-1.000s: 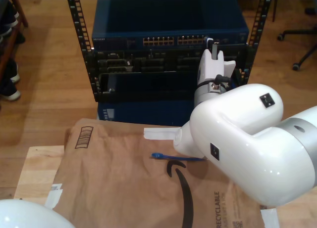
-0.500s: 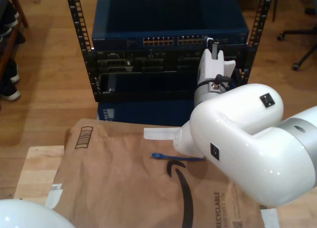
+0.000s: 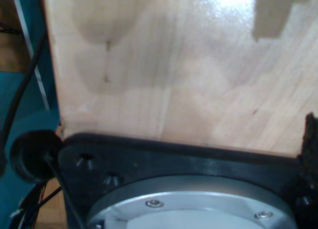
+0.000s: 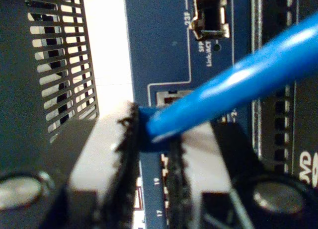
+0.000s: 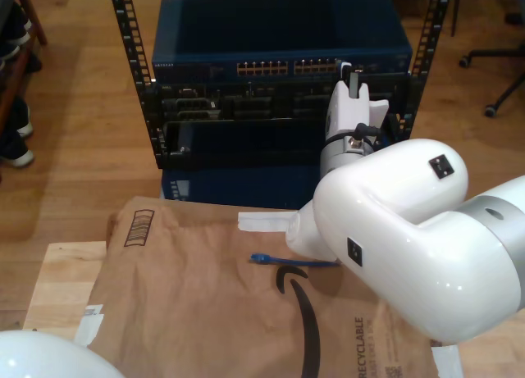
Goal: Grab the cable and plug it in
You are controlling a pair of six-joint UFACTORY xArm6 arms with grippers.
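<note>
The blue cable (image 4: pixel 238 85) runs slanting out of my second gripper (image 4: pixel 151 139), which is shut on it just behind the plug end. That end sits right against a port opening (image 4: pixel 169 96) on the blue switch face (image 4: pixel 159 45); the plug itself is hidden by the fingers. In the exterior view my second gripper (image 5: pixel 351 75) is up at the switch's port row (image 5: pixel 287 67), towards the exterior view's right. The cable's other end (image 5: pixel 261 257) lies on the brown paper (image 5: pixel 189 304). The first wrist view looks down on bare wood (image 3: pixel 174 65) and a black base plate (image 3: pixel 164 157).
The switch (image 5: pixel 279 34) sits in a black rack (image 5: pixel 127 58) on the floor beyond the table. The second arm's big white body (image 5: pixel 402 230) covers the exterior view's right. A white arm dome (image 5: pixel 37 357) is at its lower left. A chair base (image 5: pixel 492 62) stands far right.
My second gripper has edged very slightly towards the exterior view's left along the port row. The cable end on the paper has not moved.
</note>
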